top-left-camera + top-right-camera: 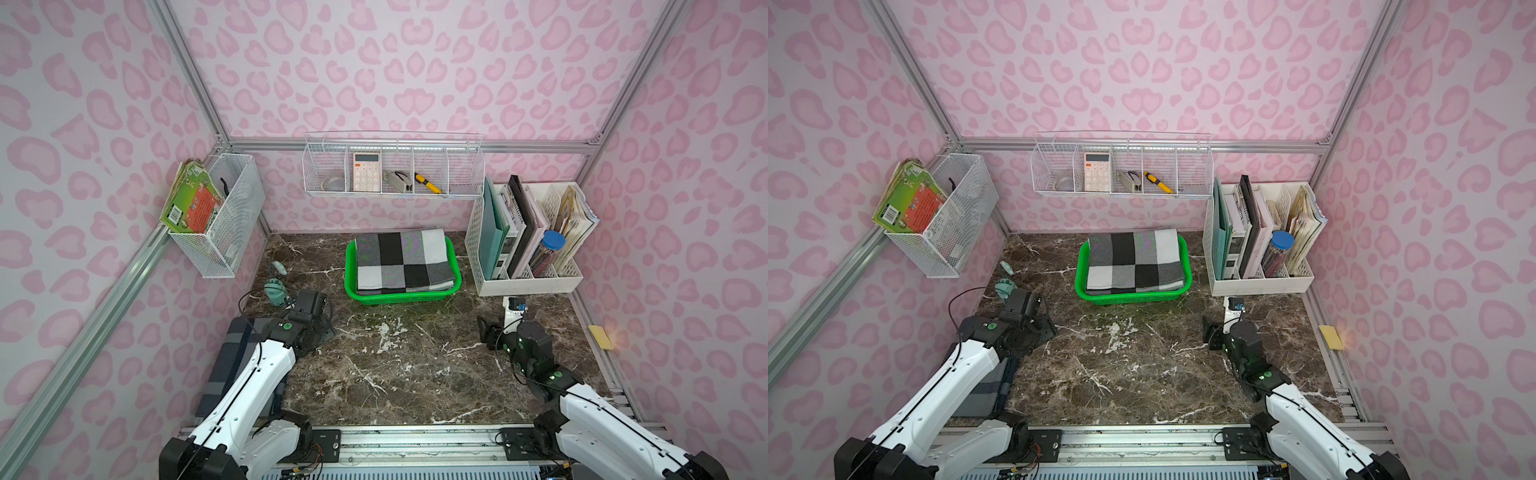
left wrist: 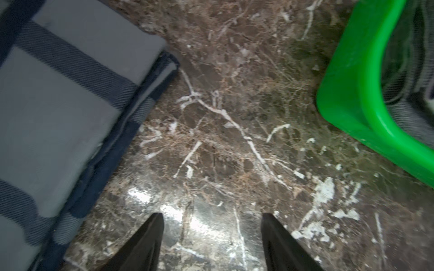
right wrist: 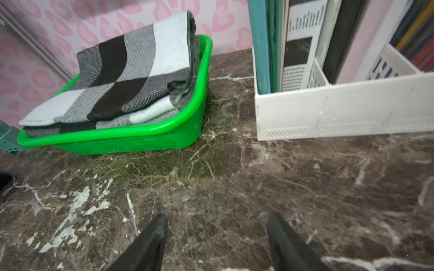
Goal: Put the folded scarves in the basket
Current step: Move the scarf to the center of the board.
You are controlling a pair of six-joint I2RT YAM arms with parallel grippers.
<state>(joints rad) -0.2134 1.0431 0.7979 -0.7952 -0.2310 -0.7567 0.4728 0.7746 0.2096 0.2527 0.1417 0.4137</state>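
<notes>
A glossy bright green plastic basket with perforated sides holds a woven checked cloth scarf, matt and finely ribbed. The table looks like polished dark brown marble with white veins. At right stands a matt white plastic file organizer.

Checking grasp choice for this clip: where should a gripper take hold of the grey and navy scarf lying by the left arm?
Probably the grey and navy scarf at its layered folded edge, which faces bare table. Come in low from that side: it lies flat, so the open left gripper could pinch all layers together.
</notes>
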